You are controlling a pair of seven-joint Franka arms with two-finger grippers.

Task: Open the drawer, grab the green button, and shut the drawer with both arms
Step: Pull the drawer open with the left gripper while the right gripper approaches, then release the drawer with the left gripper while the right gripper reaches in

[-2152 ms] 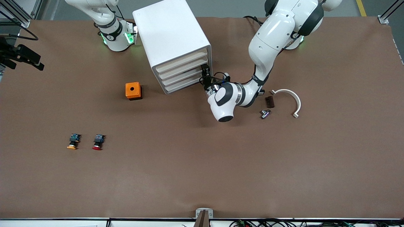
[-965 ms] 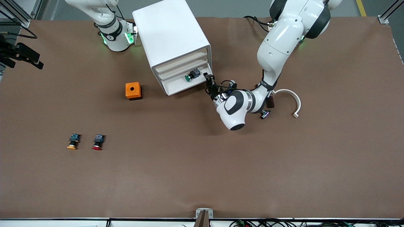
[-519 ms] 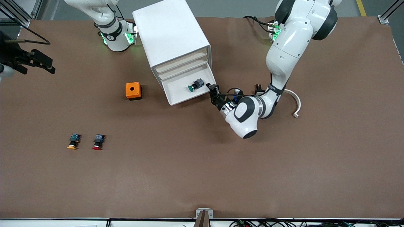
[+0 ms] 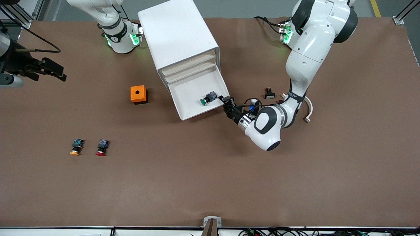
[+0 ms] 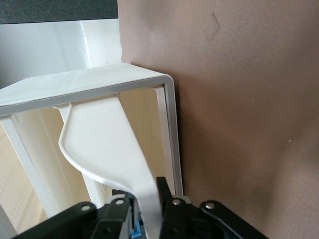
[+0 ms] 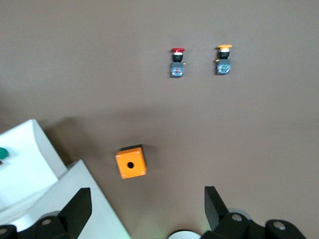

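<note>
The left pincer (image 4: pixel 225 100) pinches the open drawer (image 4: pixel 197 98) by its front edge. The green button (image 4: pixel 207 99) lies inside, just beside it. Pull more and the drawer could drop out. The right pincer (image 4: pixel 52 72) moves, wide open.

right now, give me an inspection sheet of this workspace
surface: brown table, bare toward the front camera
job's things: lowest drawer pulled out of white cabinet; green button lies in it
clutter: orange box, red-capped button, yellow-capped button, white curved piece
grippers: left gripper at the drawer's front corner, front lip between its fingers; right gripper open, moving through the air
cables: black cable by left base
surroundings: grey floor with a yellow stripe beyond the table
</note>
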